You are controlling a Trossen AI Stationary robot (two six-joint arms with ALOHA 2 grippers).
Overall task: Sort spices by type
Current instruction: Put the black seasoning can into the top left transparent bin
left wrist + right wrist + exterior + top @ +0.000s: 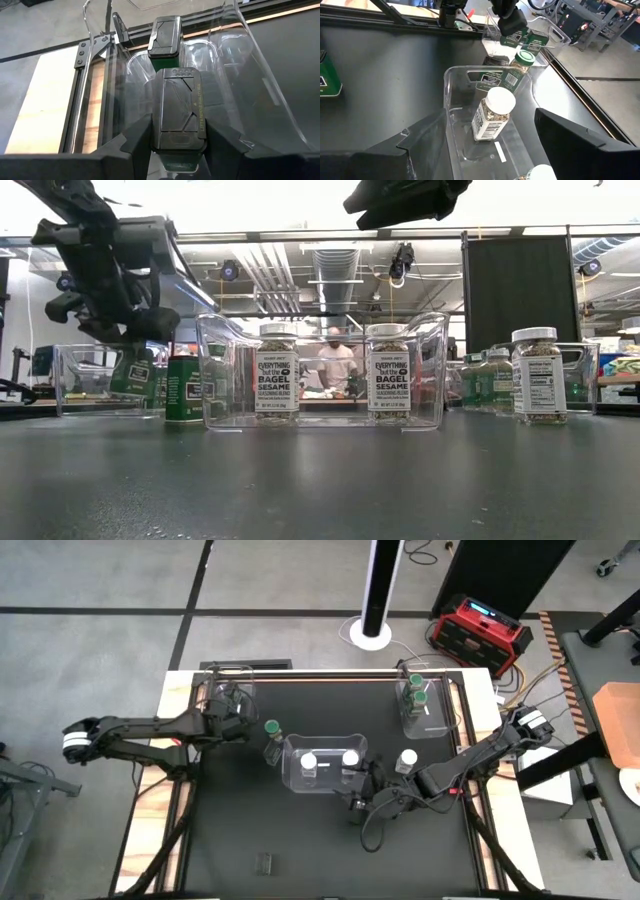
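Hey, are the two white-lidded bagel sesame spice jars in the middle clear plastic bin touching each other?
Apart. The low view shows one white-lidded jar and the second jar upright inside the clear bin with a plain gap between them.

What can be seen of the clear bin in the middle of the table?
The middle bin is a clear, glossy rectangular plastic tub with rounded corners and handle cut-outs at its ends, standing upright and open-topped on the dark table. Inside stand two white-lidded jars, upright and apart, labelled "Everything but the Bagel Sesame". A green-lidded jar stands just outside its left end, another white-lidded jar off its right end. The right gripper hangs by its near right corner, open and empty.
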